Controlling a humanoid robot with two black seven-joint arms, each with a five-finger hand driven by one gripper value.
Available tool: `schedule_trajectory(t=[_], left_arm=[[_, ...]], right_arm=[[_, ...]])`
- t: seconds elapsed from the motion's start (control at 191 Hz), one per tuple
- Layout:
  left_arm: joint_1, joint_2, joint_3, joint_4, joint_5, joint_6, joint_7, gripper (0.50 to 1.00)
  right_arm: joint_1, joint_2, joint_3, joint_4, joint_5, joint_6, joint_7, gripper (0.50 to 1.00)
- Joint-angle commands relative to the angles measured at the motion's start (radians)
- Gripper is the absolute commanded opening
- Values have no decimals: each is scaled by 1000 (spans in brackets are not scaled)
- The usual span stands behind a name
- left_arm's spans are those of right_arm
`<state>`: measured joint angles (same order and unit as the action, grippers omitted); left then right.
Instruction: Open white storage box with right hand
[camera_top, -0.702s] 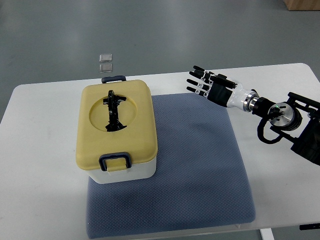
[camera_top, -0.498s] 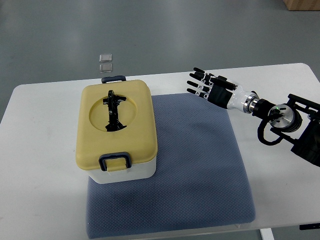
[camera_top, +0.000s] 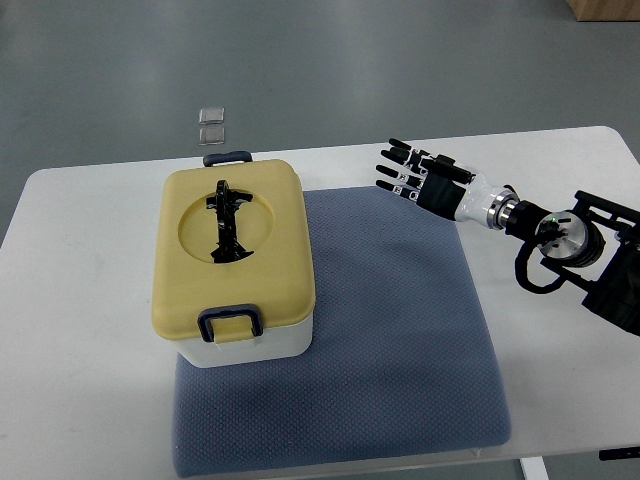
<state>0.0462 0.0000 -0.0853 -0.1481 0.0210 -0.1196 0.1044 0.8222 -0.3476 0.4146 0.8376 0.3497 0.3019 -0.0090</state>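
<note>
The storage box (camera_top: 234, 258) stands on the left part of a blue-grey mat (camera_top: 380, 330). Its body is white and its yellow lid (camera_top: 270, 235) is down, with a black handle (camera_top: 226, 221) folded flat in a round recess. Dark blue latches sit at the near edge (camera_top: 231, 323) and far edge (camera_top: 227, 158) of the lid. My right hand (camera_top: 405, 170) hovers over the mat's far right corner, well to the right of the box and apart from it. Its fingers are spread, pointing left, and hold nothing. The left arm is out of sight.
A white table (camera_top: 90, 330) carries the mat. Two small clear squares (camera_top: 211, 124) lie on the grey floor beyond the table's far edge. The right arm's black joints (camera_top: 575, 245) stretch along the table's right side.
My right hand has barely moved, fingers still spread. The box has not moved.
</note>
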Motion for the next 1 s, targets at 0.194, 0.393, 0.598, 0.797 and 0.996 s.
schedule_trajectory(t=[0.194,0.393,0.598,0.797,0.996], left_arm=[[0,0,1,1,1,0,0,1000],[0,0,1,1,1,0,0,1000],[0,0,1,1,1,0,0,1000],[0,0,1,1,1,0,0,1000],[0,0,1,1,1,0,0,1000]], right_arm=[[12,-5,6,0,-132,-78,3,934],[52,-8,7,-2,-138,-79,3,932],[66,-14,12,-2,-138,-92,6,928],[97,-16,1,3,-268,-79,7,928],[158,-5,3,17,-699,-90,83,928]])
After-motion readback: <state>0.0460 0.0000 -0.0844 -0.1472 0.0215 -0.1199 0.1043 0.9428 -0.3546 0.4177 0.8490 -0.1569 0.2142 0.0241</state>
